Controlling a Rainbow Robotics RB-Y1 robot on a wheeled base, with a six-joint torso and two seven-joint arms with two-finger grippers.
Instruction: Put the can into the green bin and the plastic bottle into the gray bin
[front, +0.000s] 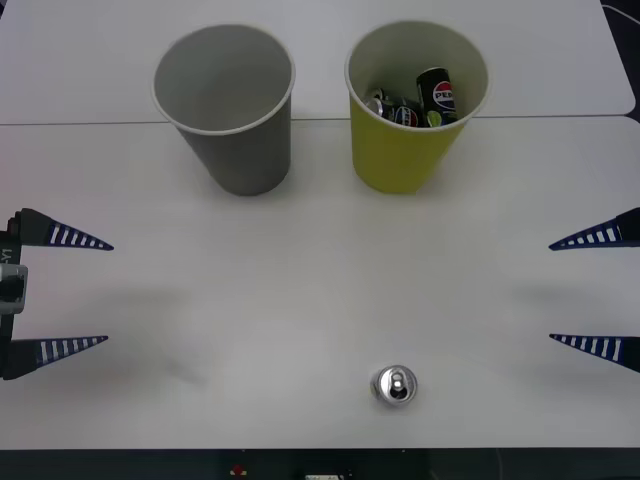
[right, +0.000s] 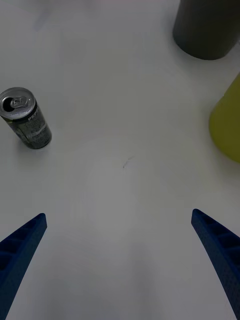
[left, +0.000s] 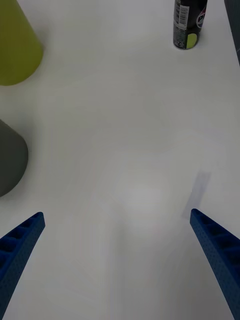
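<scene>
The can (front: 395, 385) stands upright near the counter's (front: 300, 290) front edge; left gripper (front: 85, 292) and right gripper (front: 578, 290) both spread wide, holding nothing.

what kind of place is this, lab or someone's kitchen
Most likely a lab or test bench: plain white tables pushed together, holding a gray bin, a green bin with Pepsi cans inside, and one can, between open left tool and right tool.
</scene>
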